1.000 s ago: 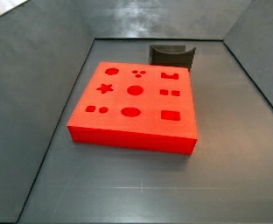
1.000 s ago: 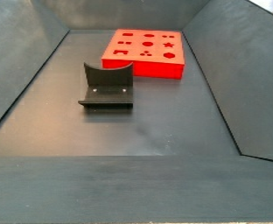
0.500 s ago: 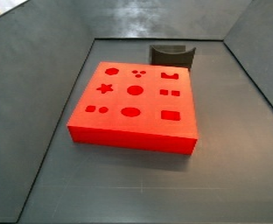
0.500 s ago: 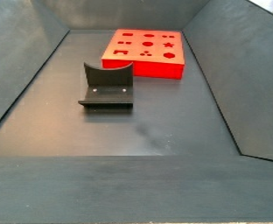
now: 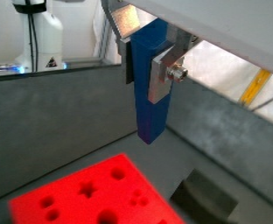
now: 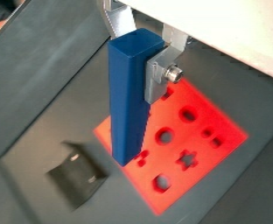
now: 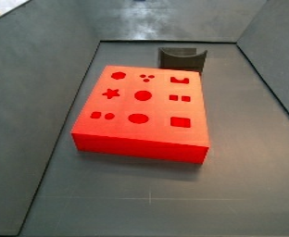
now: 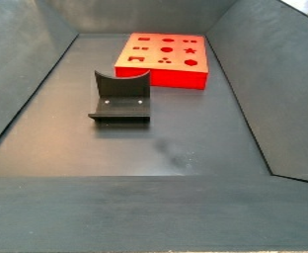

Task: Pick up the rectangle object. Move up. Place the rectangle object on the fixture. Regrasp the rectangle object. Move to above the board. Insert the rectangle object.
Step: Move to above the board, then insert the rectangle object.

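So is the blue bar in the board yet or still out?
Out: the gripper holds the rectangle object high above the board in both wrist views.

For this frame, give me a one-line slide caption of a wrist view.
Gripper holds the blue rectangle object upright, high above the orange-red board and dark fixture.

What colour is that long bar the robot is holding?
Blue. The rectangle object, clamped in the gripper, shows best in a wrist view.

One board [image 7: 142, 109], one fixture [image 8: 119, 97], one blue bar [image 6: 130, 96], one hand [image 5: 149, 63] clamping it
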